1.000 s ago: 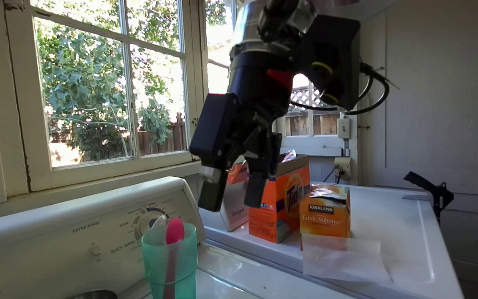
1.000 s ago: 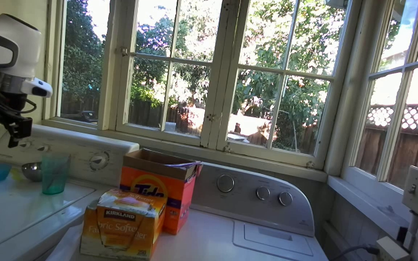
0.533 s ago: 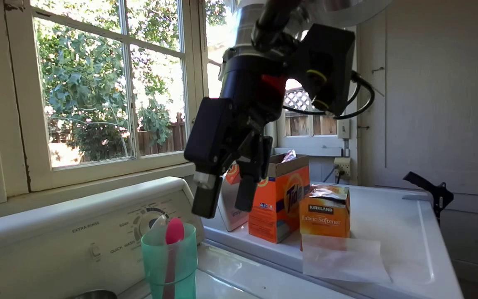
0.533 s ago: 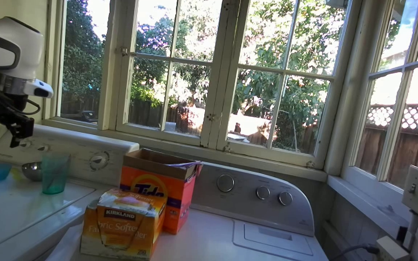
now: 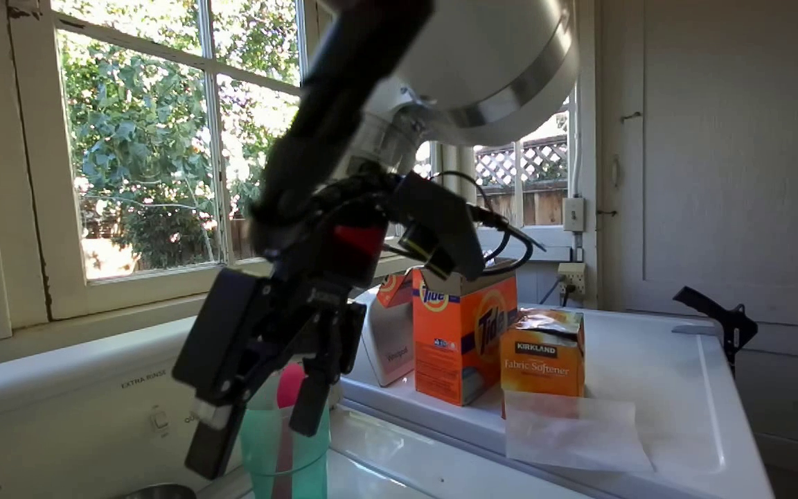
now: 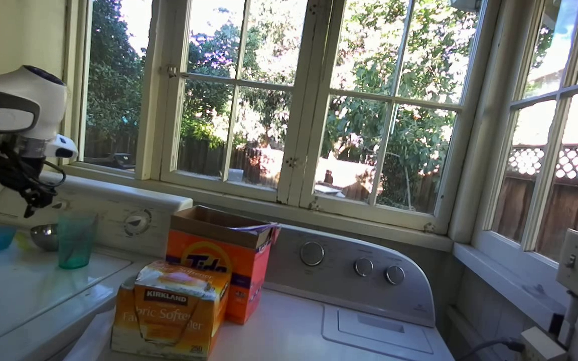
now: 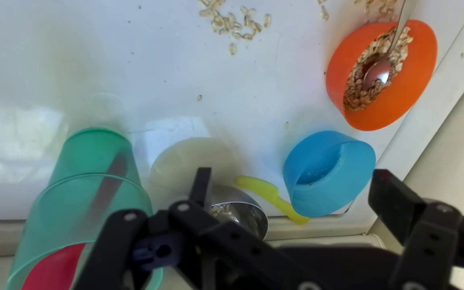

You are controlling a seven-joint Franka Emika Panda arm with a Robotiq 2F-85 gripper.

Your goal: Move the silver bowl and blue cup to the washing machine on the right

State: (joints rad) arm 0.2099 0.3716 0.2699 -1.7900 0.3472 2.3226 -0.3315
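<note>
Jaws spread wide, the gripper (image 7: 296,183) hangs above a white machine (image 7: 135,64). Between the fingers (image 7: 395,197) in the wrist view sits the silver bowl (image 7: 252,215), just beside one finger, whose dark linkage hides part of it; the bowl's contents are hard to make out. Outside that finger stands the blue cup (image 7: 75,201), its rim partly cut off by the picture's edge. Fingers and cup stand apart, though in an exterior view the fingers (image 5: 212,440) hide strips of the cup; the cup (image 6: 76,245) in turn hides part of the bowl in an exterior view.

Behind the jaws, a control panel (image 5: 80,416) reads EXTRA RINSE; the gripper cuts short a word beside it. Past the jaws, on the washing machine (image 5: 655,388), a tall orange box (image 5: 465,339) says Tide and a smaller box (image 5: 543,357) says KIRKLAND Fabric Softener, both brands legible in both exterior views. The smaller box's lower corner (image 6: 196,347) carries 250. Script on the grey console end (image 5: 388,346) beside the Tide box looks like Whirlpool, too small to be sure. A translucent sheet (image 5: 572,436) covers the smaller box's foot.
</note>
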